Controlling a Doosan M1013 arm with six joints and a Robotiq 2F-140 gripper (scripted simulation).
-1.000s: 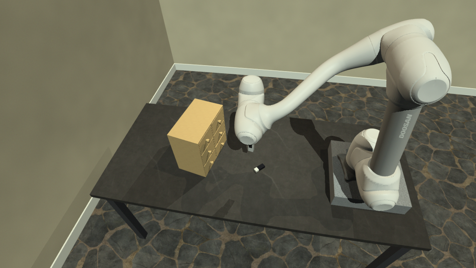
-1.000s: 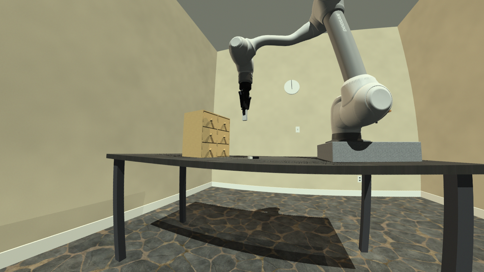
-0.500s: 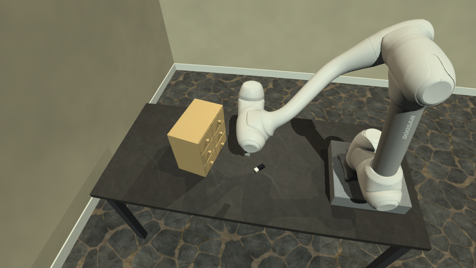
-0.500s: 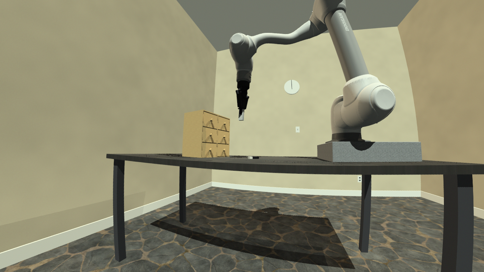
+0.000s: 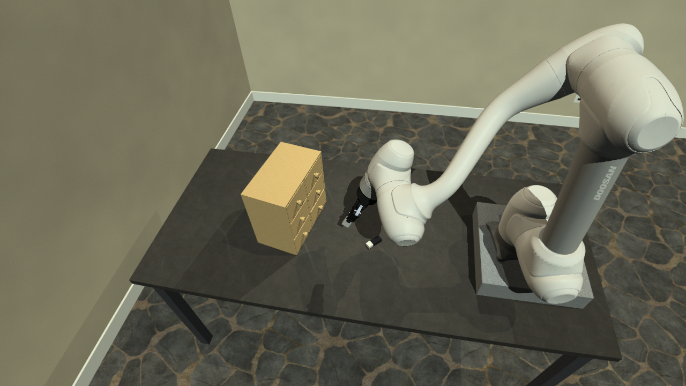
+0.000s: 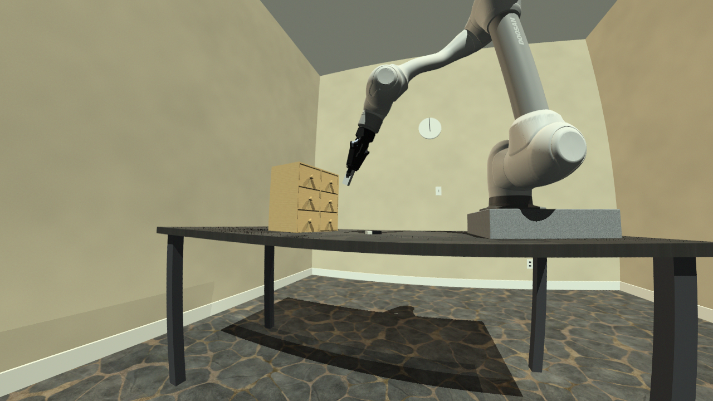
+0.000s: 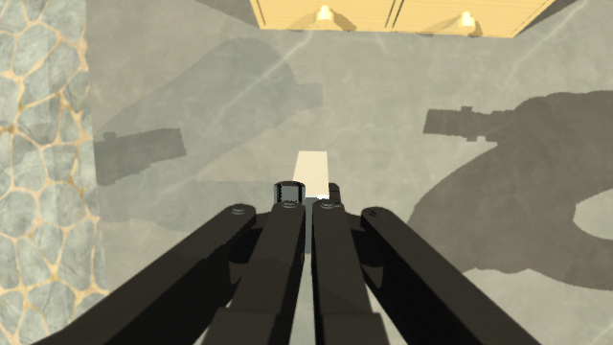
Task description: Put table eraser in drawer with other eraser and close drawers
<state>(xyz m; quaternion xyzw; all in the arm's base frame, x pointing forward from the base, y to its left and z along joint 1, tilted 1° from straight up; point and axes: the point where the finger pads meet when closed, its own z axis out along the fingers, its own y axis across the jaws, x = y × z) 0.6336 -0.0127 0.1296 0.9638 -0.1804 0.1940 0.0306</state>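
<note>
The small wooden chest (image 5: 285, 197) stands on the dark table with six knobbed drawers, all pushed in. It also shows in the side view (image 6: 304, 197), and its lowest drawer fronts show at the top of the wrist view (image 7: 397, 16). The eraser (image 5: 373, 242), white with a dark sleeve, lies on the table to the right of the chest's front; it is a small flat shape in the side view (image 6: 372, 231). My gripper (image 5: 347, 221) (image 6: 348, 180) (image 7: 312, 173) hangs tilted in the air in front of the chest, about level with the top drawers. It is shut and empty. The eraser is out of the wrist view.
The arm's grey base block (image 5: 527, 254) sits at the table's right end. The arm's elbow (image 5: 397, 192) is high above the table's right end. A wall runs close behind the chest.
</note>
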